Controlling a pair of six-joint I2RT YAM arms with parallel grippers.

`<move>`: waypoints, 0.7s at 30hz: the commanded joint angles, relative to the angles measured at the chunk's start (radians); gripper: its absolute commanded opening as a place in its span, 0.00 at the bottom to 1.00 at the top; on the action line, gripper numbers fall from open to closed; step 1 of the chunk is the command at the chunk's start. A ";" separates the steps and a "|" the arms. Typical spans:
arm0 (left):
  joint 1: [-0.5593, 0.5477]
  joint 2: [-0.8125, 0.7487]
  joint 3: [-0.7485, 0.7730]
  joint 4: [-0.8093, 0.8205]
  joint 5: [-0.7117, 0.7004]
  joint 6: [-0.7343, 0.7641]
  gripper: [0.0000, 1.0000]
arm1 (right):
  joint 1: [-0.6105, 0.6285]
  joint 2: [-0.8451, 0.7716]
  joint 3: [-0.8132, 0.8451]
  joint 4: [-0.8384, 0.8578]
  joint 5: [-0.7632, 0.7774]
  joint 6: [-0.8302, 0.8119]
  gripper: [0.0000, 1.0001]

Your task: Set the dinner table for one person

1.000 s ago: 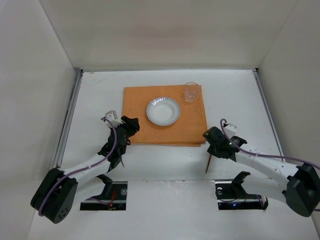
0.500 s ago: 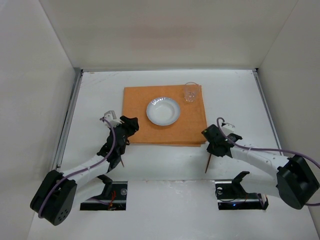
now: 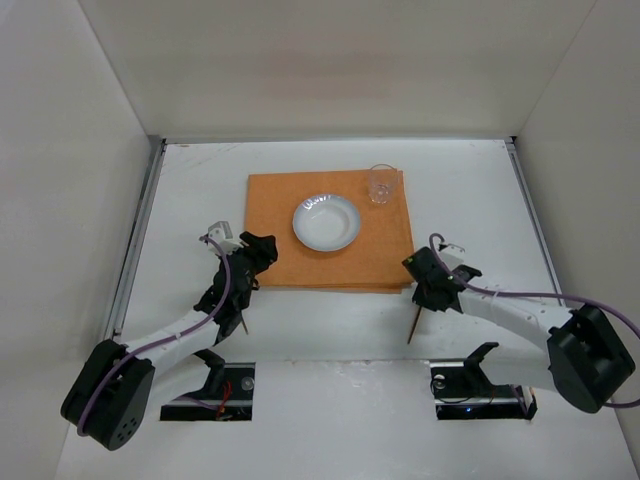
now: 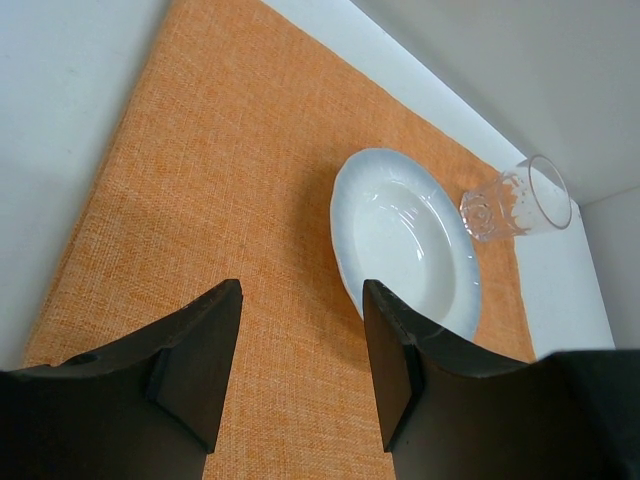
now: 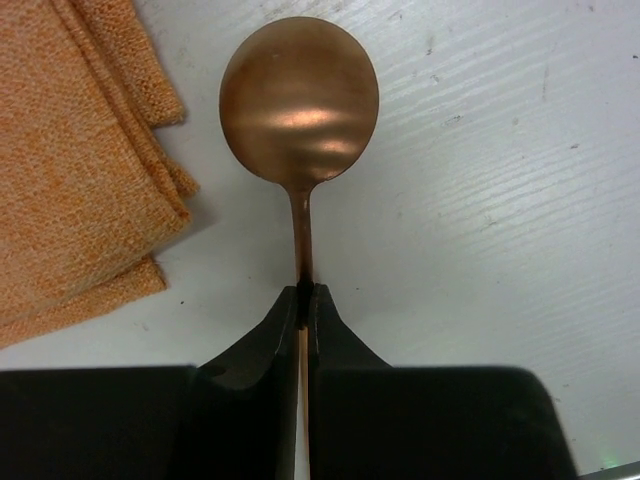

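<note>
The dinner table [image 3: 470, 200] is the white tabletop. An orange mat [image 3: 360, 255] lies on it, bearing a white plate [image 3: 326, 222] and a clear glass [image 3: 380, 184] at the mat's far right corner. My right gripper [image 3: 421, 270] is shut on the stem of a copper spoon [image 5: 299, 98], just off the mat's near right corner [image 5: 90, 180]; the handle [image 3: 413, 326] trails back toward me. The jaw tips [image 5: 303, 292] pinch the stem just below the spoon's bowl. My left gripper [image 3: 258, 250] is open and empty [image 4: 300, 290] over the mat's left part, with the plate [image 4: 405, 235] and glass [image 4: 515, 198] ahead.
A thin dark utensil [image 3: 243, 322] lies on the table under my left arm. Metal rails [image 3: 135, 240] run along the table's sides, with white walls behind and beside. Two arm bases [image 3: 470, 385] sit at the near edge.
My right gripper has moved slightly left and away from me with the spoon, closer to the mat's near right corner. The left arm has barely moved.
</note>
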 commanded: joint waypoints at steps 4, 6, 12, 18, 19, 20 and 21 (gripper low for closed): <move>0.009 -0.010 -0.014 0.050 0.000 -0.006 0.49 | -0.006 -0.071 0.082 -0.050 0.042 -0.070 0.01; 0.010 -0.002 -0.012 0.052 0.003 -0.009 0.49 | -0.005 -0.082 0.127 -0.101 0.083 -0.096 0.00; 0.001 0.001 -0.012 0.055 -0.003 -0.005 0.49 | -0.005 -0.039 0.285 -0.035 0.080 -0.320 0.02; -0.002 0.010 -0.006 0.055 -0.002 0.001 0.49 | -0.005 0.159 0.449 0.171 -0.041 -0.549 0.01; 0.003 0.010 -0.008 0.055 -0.003 0.003 0.49 | -0.005 0.191 0.475 0.192 -0.070 -0.575 0.01; 0.007 0.010 -0.008 0.053 0.000 0.001 0.49 | -0.011 0.226 0.498 0.206 -0.108 -0.601 0.01; 0.007 0.010 -0.008 0.052 0.003 0.000 0.49 | -0.017 0.261 0.521 0.214 -0.143 -0.619 0.01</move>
